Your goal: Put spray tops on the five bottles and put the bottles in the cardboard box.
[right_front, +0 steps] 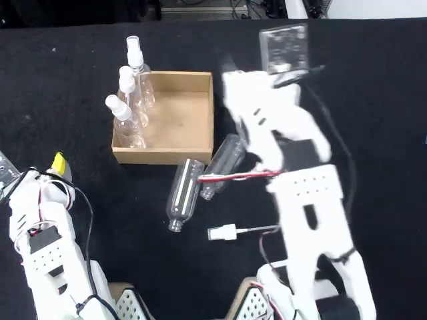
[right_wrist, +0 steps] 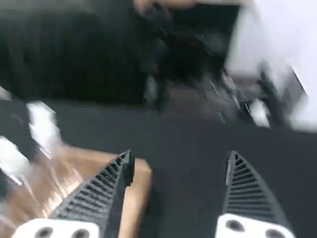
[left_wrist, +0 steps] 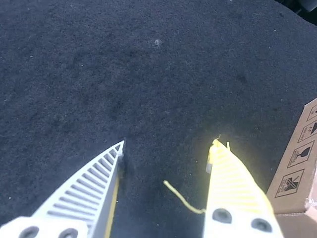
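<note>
Cardboard box lies partly beneath the right gripper's spread jaws, three capped bottles inside. Two bare bottles and a spray top lie behind those jaws. Left gripper is part open over black cloth, box just beside it.

This looks like a robotics lab or workshop bench rather than a home. The table is covered in black felt. Two white, 3D-printed arms stand at its near edge, the left arm and the right arm, each with bare red and white wiring running along it. Beyond the far edge, loose cables lie tangled on the floor.
</note>
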`<control>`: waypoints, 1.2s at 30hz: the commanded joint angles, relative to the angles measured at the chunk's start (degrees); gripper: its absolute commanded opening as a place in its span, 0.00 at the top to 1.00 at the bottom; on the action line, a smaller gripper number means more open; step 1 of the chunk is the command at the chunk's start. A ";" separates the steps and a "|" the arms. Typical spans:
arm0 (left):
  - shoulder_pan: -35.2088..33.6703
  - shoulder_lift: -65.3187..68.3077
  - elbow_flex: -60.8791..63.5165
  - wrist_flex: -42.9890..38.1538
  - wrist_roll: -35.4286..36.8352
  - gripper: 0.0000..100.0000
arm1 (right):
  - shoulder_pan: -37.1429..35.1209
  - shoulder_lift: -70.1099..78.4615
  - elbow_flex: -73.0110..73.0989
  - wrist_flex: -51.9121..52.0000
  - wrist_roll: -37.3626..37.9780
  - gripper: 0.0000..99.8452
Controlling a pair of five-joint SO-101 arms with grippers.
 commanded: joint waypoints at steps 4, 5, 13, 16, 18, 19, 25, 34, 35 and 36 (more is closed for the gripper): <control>-0.31 -1.23 -0.84 -1.23 0.44 0.75 | 4.92 -1.80 -2.77 20.22 32.53 0.75; -0.48 -1.23 -0.84 -1.23 0.44 0.75 | 4.48 -0.84 -2.42 22.95 38.15 0.75; -0.48 -1.23 -0.84 -1.23 0.18 0.75 | 3.87 12.00 -1.01 37.27 69.36 0.75; -0.48 -1.23 -0.84 -1.23 0.09 0.75 | 3.87 16.22 -1.01 39.38 79.21 0.75; -0.48 -1.23 -0.84 -1.23 0.00 0.75 | 3.87 18.42 -1.01 39.38 83.08 0.75; -0.48 -1.23 -0.84 -1.23 0.00 0.75 | 3.87 19.30 -1.01 39.30 84.57 0.75; -0.48 -1.23 -0.84 -1.23 0.00 0.75 | 0.88 22.02 -1.10 39.21 91.69 0.75; -0.48 -1.23 -0.84 -1.23 0.00 0.75 | -4.31 23.87 2.51 32.18 91.78 0.75; -0.48 -1.23 -0.84 -1.23 0.00 0.75 | -4.31 24.75 3.12 31.12 91.52 0.75; -0.48 -1.23 -0.84 -1.23 0.00 0.75 | -4.31 25.63 3.47 29.89 90.55 0.75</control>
